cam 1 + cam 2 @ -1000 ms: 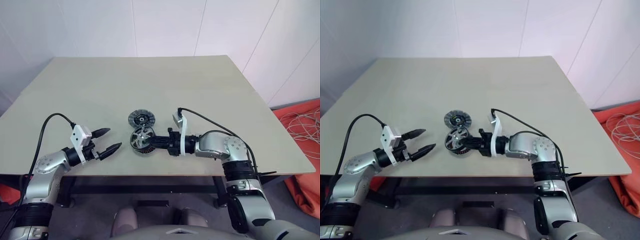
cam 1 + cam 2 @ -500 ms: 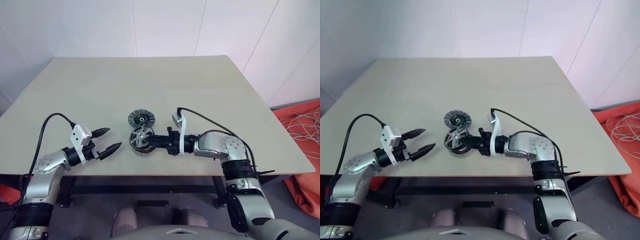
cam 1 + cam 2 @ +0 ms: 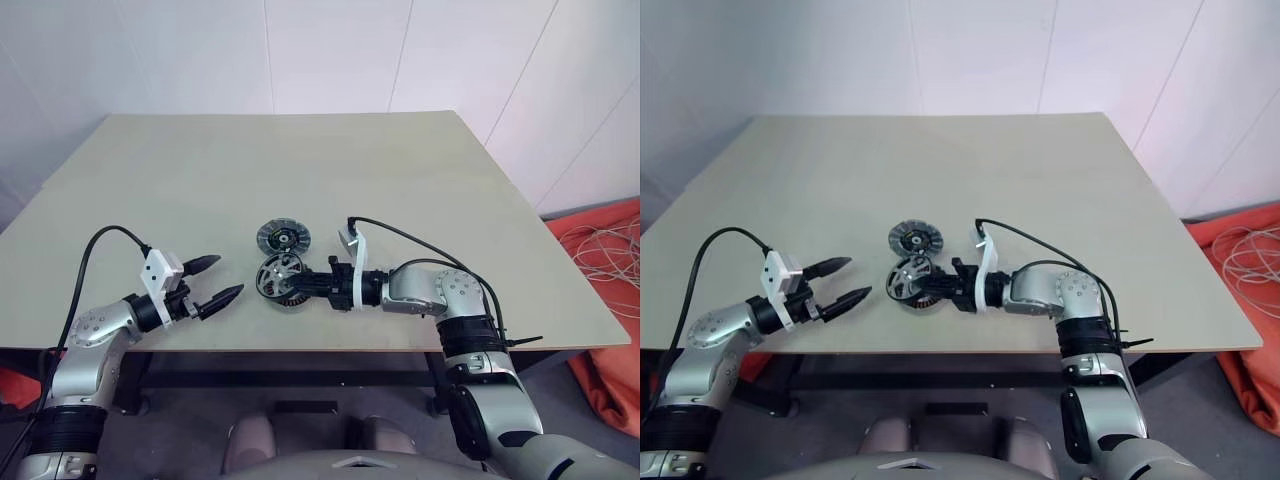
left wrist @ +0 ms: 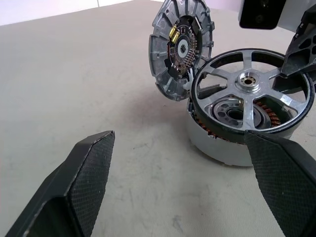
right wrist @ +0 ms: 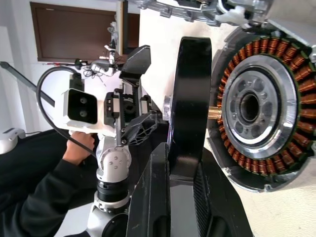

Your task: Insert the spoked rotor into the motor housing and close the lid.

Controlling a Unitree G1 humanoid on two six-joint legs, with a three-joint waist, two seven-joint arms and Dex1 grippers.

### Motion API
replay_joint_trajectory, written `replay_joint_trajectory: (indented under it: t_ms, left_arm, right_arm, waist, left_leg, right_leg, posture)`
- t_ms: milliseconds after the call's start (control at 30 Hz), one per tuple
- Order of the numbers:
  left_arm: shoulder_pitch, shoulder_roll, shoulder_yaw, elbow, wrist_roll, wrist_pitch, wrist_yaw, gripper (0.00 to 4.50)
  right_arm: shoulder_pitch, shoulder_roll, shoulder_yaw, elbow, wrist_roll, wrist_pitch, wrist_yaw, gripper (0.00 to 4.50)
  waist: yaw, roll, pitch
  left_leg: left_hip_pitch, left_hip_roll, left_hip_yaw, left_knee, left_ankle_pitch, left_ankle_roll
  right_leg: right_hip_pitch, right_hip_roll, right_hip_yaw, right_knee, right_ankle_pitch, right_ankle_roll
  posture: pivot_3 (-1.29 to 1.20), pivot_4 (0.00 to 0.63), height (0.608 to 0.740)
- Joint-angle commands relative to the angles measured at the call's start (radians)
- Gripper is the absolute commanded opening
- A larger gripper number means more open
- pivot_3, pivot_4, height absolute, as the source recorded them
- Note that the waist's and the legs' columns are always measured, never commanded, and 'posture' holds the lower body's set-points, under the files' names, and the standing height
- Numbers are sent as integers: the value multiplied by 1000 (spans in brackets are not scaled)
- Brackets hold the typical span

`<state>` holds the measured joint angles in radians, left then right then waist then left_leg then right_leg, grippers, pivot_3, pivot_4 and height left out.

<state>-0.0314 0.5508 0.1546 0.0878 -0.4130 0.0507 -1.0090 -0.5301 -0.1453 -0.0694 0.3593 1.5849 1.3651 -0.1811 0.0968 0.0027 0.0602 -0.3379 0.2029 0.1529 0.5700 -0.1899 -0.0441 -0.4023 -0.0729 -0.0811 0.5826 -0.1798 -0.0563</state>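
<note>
**Item: spoked rotor** (image 4: 249, 81). Dark-rimmed wheel with silver spokes and a centre hub.
- Place: over the open mouth of the housing (image 4: 217, 148), tilted and not yet seated.
- Held by: the right gripper (image 3: 308, 284), its fingers pinching the rim on the side away from the left gripper.
- Handling, as a judgement: rigid metal, fairly heavy for its size and smooth on the rim. If it carries magnets, it will likely snatch toward the copper windings. Take hold across the rim, never by the thin spokes, and keep it square to the housing's bore.

**Item: lid** (image 4: 180, 49). Grey slotted disc with a small dark centre, tilted up on edge, just behind the housing and untouched.

**Item: left gripper** (image 3: 226, 277). Fingers spread wide and empty, well to the left of the housing and pointing at it.

**Views**
- Right wrist view: shows the rotor edge-on, with a gap between it and the winding face and a short shaft aimed at the bore.
- Left wrist view: gives the spokes and the lid's face.
- Head views: give the overall layout.
</note>
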Motion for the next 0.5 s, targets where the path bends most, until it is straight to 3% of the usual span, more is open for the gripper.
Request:
replay_joint_trajectory:
  t_ms: [33, 500]
  left_arm:
    - [-14, 12, 20, -30, -13, -7, 4, 4500]
    - [-22, 10, 15, -26, -11, -8, 2, 4500]
  right_arm:
    - [-30, 6, -29, -1, -11, 11, 30, 313]
    - [-38, 14, -74, 4, -84, 27, 63, 313]
  waist:
    - [0, 0, 0]
    - [0, 0, 0]
  left_leg:
    - [0, 0, 0, 0, 0, 0]
    - [1, 0, 0, 2, 0, 0]
  right_leg:
    - [0, 0, 0, 0, 0, 0]
    - [0, 0, 0, 2, 0, 0]
  posture:
    - [0, 0, 740]
    - [0, 0, 740]
